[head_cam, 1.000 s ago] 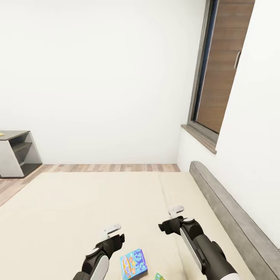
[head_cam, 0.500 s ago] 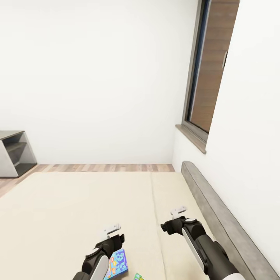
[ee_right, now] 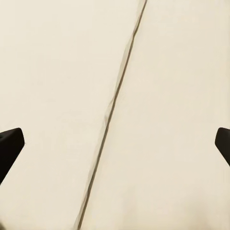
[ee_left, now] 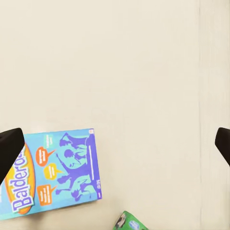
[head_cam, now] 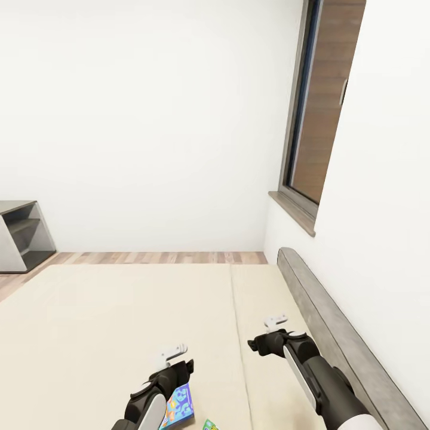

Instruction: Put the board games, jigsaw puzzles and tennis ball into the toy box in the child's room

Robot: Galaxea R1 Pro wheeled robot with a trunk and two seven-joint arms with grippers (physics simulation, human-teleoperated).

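Cardboard, thin and stiff, is what the blue board game (ee_left: 51, 175) looks like: light to lift, likely a bit slick on its printed face, and lying so flat on the beige mattress of the bed (head_cam: 89, 322) that I'd judge a pinch over one long edge the only real purchase. It lies near the foot of the head view, just beside the left gripper (head_cam: 177, 353), its long axis running roughly left to right and tilted slightly. A corner of a second, green board game (ee_left: 128, 222) lies close beside it, apart from it. The left gripper's fingers (ee_left: 9, 148) are spread wide above the mattress, holding nothing; the right gripper (head_cam: 276, 323) hangs over the mattress seam (ee_right: 112, 108), fingers equally wide apart and empty.
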